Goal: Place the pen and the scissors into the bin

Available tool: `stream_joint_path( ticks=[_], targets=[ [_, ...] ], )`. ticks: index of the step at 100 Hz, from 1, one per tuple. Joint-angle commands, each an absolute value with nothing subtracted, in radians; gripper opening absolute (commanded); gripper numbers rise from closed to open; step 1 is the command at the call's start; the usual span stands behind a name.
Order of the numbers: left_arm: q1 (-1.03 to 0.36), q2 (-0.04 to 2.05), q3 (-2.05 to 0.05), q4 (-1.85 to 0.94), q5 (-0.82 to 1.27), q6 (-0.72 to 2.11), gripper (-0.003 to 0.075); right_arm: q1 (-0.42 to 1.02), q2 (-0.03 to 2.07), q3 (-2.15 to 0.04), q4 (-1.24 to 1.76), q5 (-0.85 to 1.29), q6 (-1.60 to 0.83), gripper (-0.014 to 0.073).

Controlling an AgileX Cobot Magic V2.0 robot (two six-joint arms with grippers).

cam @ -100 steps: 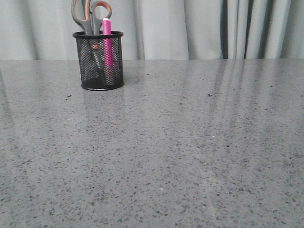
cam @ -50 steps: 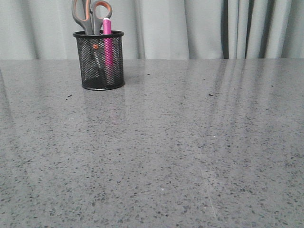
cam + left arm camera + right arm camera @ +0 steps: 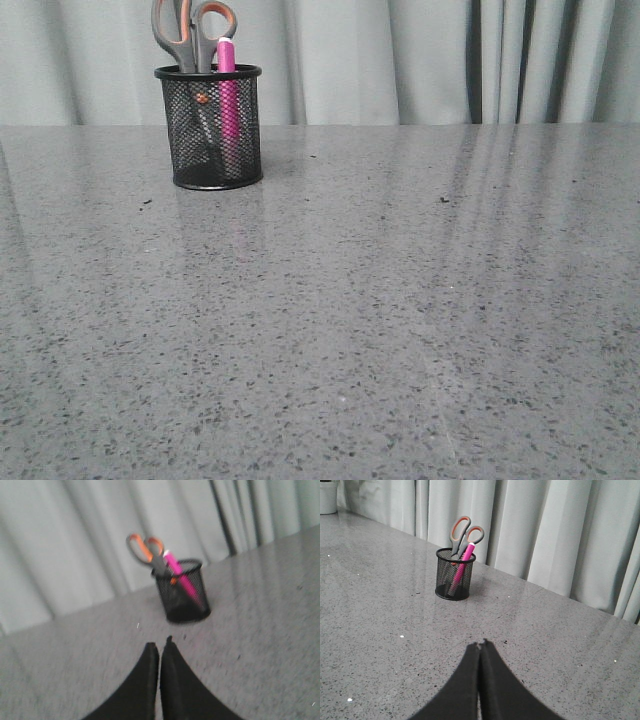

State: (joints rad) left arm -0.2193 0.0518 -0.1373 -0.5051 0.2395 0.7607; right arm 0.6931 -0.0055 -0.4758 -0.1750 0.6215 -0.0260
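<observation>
The bin (image 3: pixel 208 127) is seen at the far left of the table (image 3: pixel 400 330), close to the curtain (image 3: pixel 400 60), and both task items are already standing in it: the scissors (image 3: pixel 190 35) blades down with the grey and orange handles above the rim, and the pen (image 3: pixel 227 100) upright just to their right, its cap slightly above the rim. The task is judged complete, so only a clean retreat is called for. The left gripper (image 3: pixel 159 647) and the right gripper (image 3: pixel 480 645) are each seen pressed together with nothing between the fingers, both well apart from the bin. The arms are best kept low and clear of the bin, so that the light mesh cup, top-heavy with the tall scissors, is not knocked or tipped.
</observation>
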Motion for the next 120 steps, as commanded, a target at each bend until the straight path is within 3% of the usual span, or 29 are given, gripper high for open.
stream_joint_path(
  ticks=[1,17,44,120],
  targets=[
    [-0.135,0.022,-0.115,-0.267,0.227,0.416,-0.0019,0.691,0.02,-0.496,-0.181,0.541,-0.034,-0.007],
    [-0.05,-0.036,-0.026,-0.2,0.202,0.249,-0.0019,0.691,0.02,-0.496,-0.181,0.541,-0.034,-0.0069],
    [-0.046,-0.036,0.047,-0.058,0.272,0.122,-0.0019,0.691,0.02,-0.496,-0.183,0.541,-0.034,-0.0069],
    [-0.046,-0.036,0.047,0.0,0.279,0.122,-0.0019,0.691,0.02,-0.496,-0.183,0.541,-0.034,-0.0069]
  ],
)
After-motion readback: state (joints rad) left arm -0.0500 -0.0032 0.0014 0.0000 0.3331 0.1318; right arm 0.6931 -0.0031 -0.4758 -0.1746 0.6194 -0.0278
